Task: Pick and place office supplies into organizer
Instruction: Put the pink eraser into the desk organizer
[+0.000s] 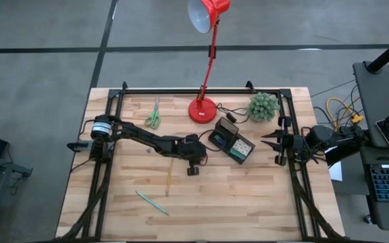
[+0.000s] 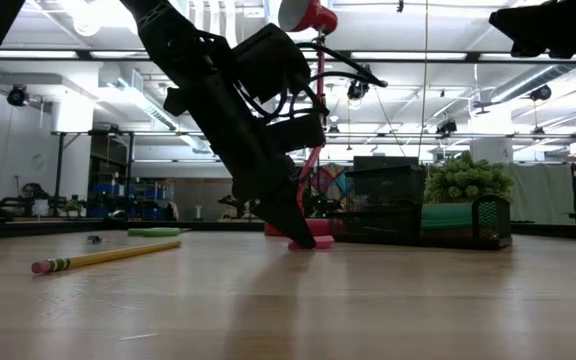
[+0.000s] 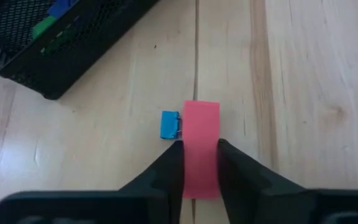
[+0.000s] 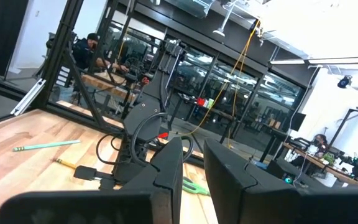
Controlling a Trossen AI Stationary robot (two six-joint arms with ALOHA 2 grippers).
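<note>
We see the left hand [image 3: 200,163] down at the wooden surface [image 1: 248,196], near the middle, with its two fingers [image 3: 166,171] closed against the sides of a pink sticky-note pad [image 3: 201,146]. The pad sits between the fingers, lying flat on the surface and reaching out beyond the fingertips. Just beside the pad, touching or nearly touching its edge, lies a small blue piece [image 3: 169,125], outside the grip. In the low view the same hand [image 2: 303,238] comes down at a slant, its tips meeting the pink pad at the surface.

The black organizer [image 1: 231,142] stands close to this hand, to the right of it; blue and green pieces already lie inside it.

The green-handled scissors [image 1: 153,116] lie near the far edge, the yellow pencil [image 1: 169,178] just beside the left arm, and the teal pen [image 1: 151,202] towards the near edge.

The right hand [image 1: 275,142] waits at the right edge of the surface, its fingers [image 4: 169,167] nearly together on nothing.
</note>
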